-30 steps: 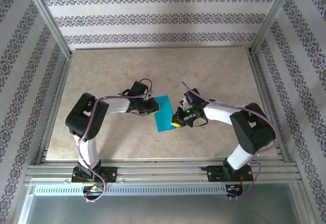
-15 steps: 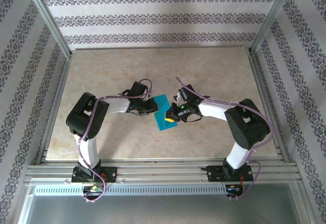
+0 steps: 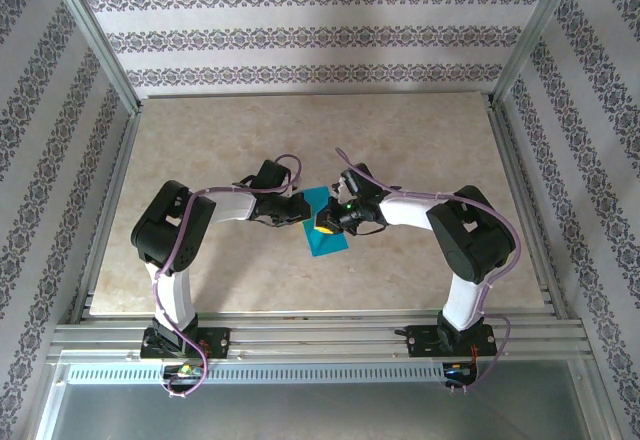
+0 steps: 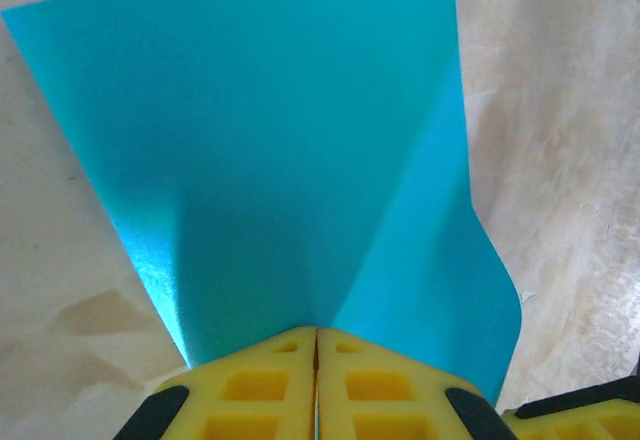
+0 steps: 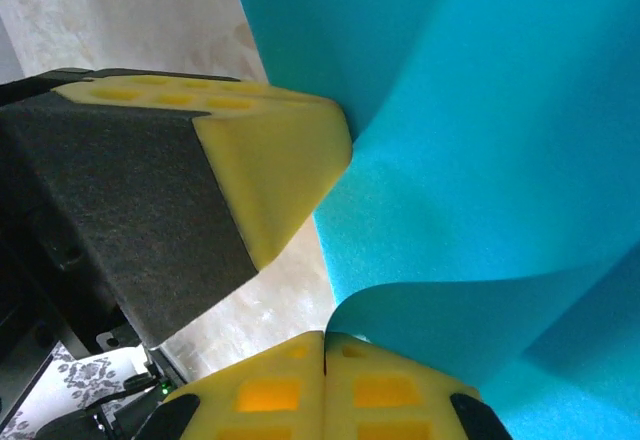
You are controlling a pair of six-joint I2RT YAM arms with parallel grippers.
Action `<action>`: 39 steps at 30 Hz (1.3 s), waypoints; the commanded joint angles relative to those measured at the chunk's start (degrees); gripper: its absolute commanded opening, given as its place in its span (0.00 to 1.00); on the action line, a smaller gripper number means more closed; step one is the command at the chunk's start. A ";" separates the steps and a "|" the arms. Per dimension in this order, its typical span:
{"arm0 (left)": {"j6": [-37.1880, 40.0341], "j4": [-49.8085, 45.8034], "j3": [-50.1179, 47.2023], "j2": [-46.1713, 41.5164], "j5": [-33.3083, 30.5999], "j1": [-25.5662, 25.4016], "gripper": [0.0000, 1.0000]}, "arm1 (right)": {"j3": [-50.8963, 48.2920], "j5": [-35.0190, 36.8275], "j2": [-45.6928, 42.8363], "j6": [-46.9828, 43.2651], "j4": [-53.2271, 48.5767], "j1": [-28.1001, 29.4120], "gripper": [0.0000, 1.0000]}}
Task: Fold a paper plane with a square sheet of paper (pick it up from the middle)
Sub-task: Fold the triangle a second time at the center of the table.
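The teal-blue square sheet of paper (image 3: 328, 245) lies mid-table between both arms, partly lifted and bent. My left gripper (image 3: 300, 210) is shut on its left edge; in the left wrist view the sheet (image 4: 280, 140) fans out from the pinched yellow tips of the left gripper (image 4: 317, 332) with a crease running up from them. My right gripper (image 3: 322, 226) sits over the sheet's middle, shut. In the right wrist view the paper (image 5: 480, 160) curls over from the closed tips of the right gripper (image 5: 324, 336), close to a left finger (image 5: 270, 170).
The sheet rests on a beige marble-patterned table (image 3: 420, 140) inside an aluminium frame with patterned walls. A rail (image 3: 320, 338) runs along the near edge by the arm bases. The two grippers are almost touching.
My right gripper has swept left from the sheet's right edge to over its middle, curling that edge across. The visible teal area has narrowed. The left gripper has stayed put.
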 commanded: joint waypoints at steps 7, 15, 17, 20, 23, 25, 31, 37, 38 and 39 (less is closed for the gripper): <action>1.98 -4.38 0.31 2.39 -0.59 0.73 0.09 | 0.47 3.44 1.98 2.90 3.06 0.97 0.04; 1.85 -4.41 0.16 2.22 -0.57 0.77 0.08 | 0.36 3.92 2.77 3.15 3.06 1.06 0.05; 1.72 -4.25 0.13 2.26 -0.56 0.80 0.08 | 0.44 3.84 3.09 3.08 3.06 1.06 0.05; 1.63 -4.11 0.03 2.22 -0.50 0.72 0.08 | 0.60 3.66 3.52 3.05 3.06 1.10 0.05; 1.63 -4.08 -0.04 2.22 -0.50 0.75 0.08 | 0.80 3.40 3.91 2.93 3.06 1.19 0.05; 1.63 -4.08 -0.04 2.22 -0.49 0.78 0.08 | 0.95 3.22 4.12 2.86 3.06 1.23 0.05; 1.54 -4.08 -0.16 2.24 -0.48 0.75 0.08 | 1.49 2.69 4.80 2.60 3.06 1.36 0.05; 1.37 -3.90 -0.23 2.22 -0.35 0.71 0.08 | 1.67 2.78 5.05 2.64 2.97 1.35 0.05; 1.37 -3.86 -0.28 2.33 -0.32 0.75 0.08 | 1.68 2.78 5.07 2.59 2.97 1.33 0.05; 1.41 -3.89 -0.34 2.22 -0.32 0.71 0.08 | 1.74 2.78 5.11 2.51 2.97 1.41 0.05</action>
